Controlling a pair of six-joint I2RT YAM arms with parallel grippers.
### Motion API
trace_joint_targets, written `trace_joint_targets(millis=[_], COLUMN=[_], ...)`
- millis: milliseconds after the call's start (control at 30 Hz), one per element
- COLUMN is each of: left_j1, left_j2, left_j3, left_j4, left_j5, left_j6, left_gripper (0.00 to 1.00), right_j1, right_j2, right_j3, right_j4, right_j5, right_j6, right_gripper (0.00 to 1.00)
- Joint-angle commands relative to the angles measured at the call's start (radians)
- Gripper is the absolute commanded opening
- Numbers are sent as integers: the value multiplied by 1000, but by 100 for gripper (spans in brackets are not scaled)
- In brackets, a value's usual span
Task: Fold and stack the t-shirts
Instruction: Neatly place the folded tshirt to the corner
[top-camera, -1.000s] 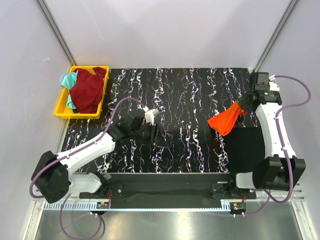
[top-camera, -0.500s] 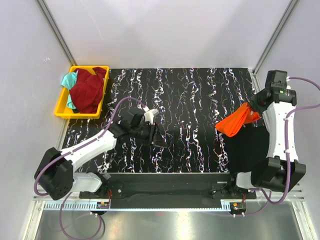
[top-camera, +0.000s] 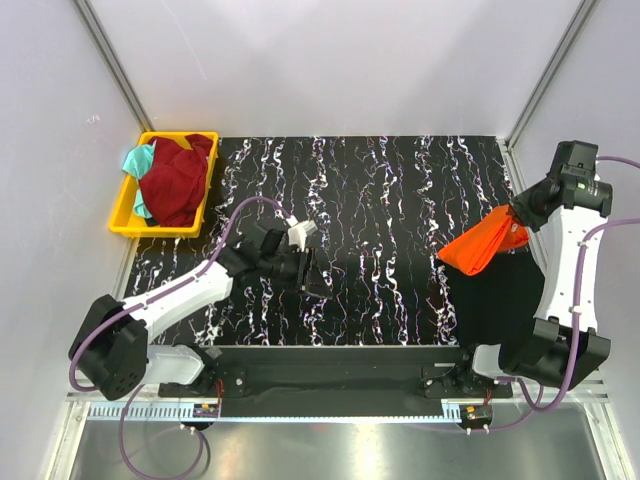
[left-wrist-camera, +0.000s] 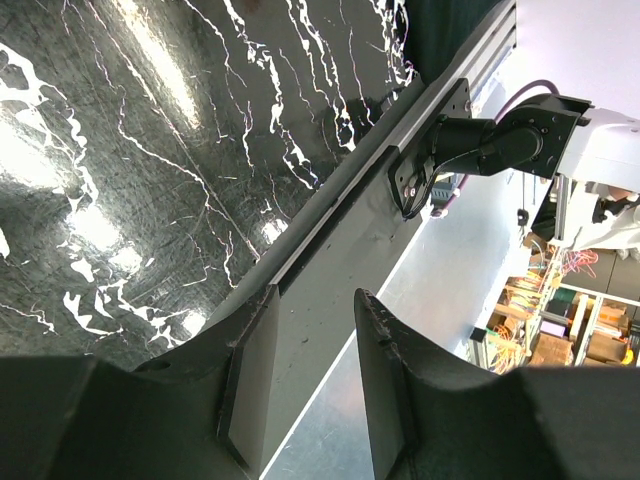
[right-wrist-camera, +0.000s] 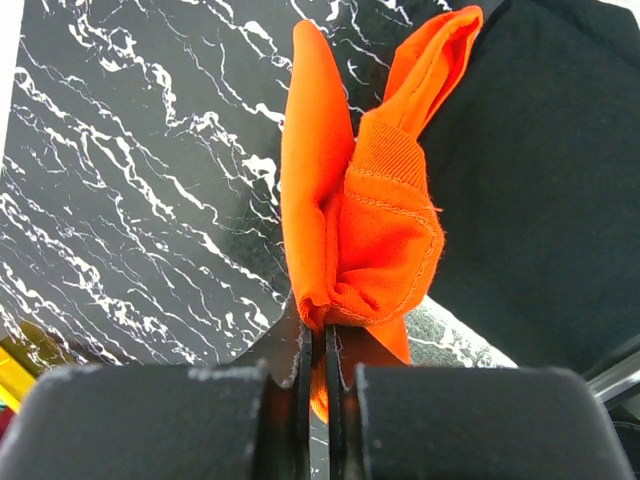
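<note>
Right claw pinched shut, arm raised; left claw parted.

The table beneath the left pincer has a glossy black top veined with white, like marble. Under the right pincer, and reaching nearer than it, a plain matte black folded t-shirt covers the table's near right corner. Pale, bare walls stand well beyond both pincers at the back and on each side, with slanted metal posts at the two back corners. Nearer than the left pincer, a dark rail runs along the table's front edge, then a shiny metal ledge. Bright glare lies on the tabletop ahead of the left pincer. Past the edge there, blurred cluttered shelves show.
</note>
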Motion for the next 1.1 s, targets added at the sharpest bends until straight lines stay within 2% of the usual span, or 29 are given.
trace_joint_targets(millis=[0,733,1067], left_j1=[10,26,29], left_j2=[-7,16,21], left_j3=[-10,-11,-19], left_j4=[37,43,46], left_j5=[46,80,86], left_j6=[17,17,22], left_gripper=[41,40,40], right_j1=[-25,-129,-152], right_j2=[-43,-60,-105], right_j3=[55,28,-67], right_j4=[-1,-7,-13], right_j5=[-28,-87,-94], right_j6=[-25,-68,-77], right_gripper=[0,0,0])
